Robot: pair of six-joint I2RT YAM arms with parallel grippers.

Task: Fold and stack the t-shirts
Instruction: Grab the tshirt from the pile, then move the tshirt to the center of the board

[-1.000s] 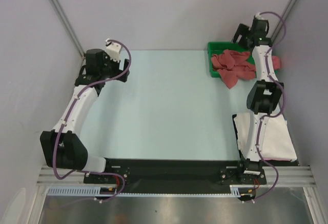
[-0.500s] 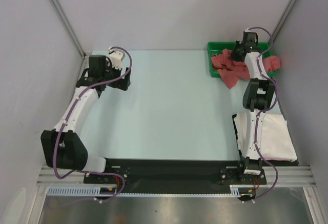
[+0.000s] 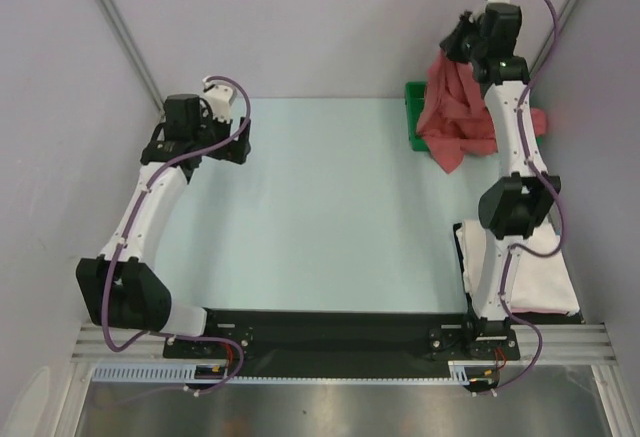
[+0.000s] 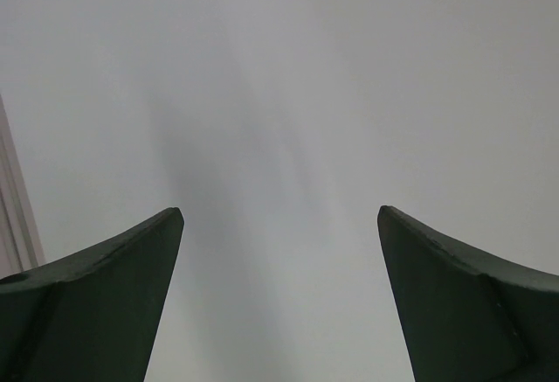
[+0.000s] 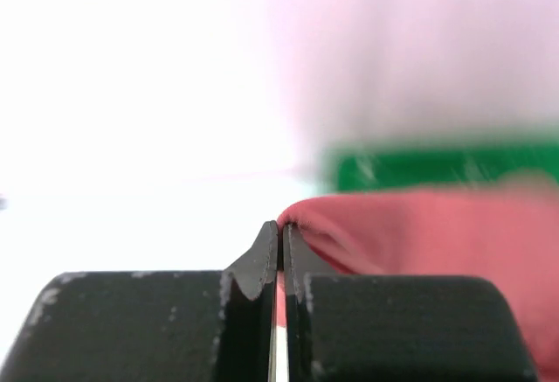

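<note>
The salmon-red t-shirt (image 3: 458, 112) hangs crumpled from my right gripper (image 3: 452, 49), which is raised over the back right corner and shut on a fold of it. In the right wrist view the jaws (image 5: 282, 225) pinch the red cloth (image 5: 419, 229) tightly. The shirt's lower part still drapes over the green tray (image 3: 412, 90) and the table beside it. The white t-shirt (image 3: 545, 267) lies folded flat at the front right, partly under the right arm. My left gripper (image 3: 238, 142) hovers at the back left, open and empty, its jaws (image 4: 279, 216) wide apart.
The green tray (image 5: 437, 168) sits against the back wall at the right. Grey walls close in the table on the left, back and right. The pale table top (image 3: 330, 207) stretches between the two arms.
My right gripper came down onto the red shirt in the tray, shut on it, and has risen, pulling the cloth up. The left arm shifted slightly and returned.
</note>
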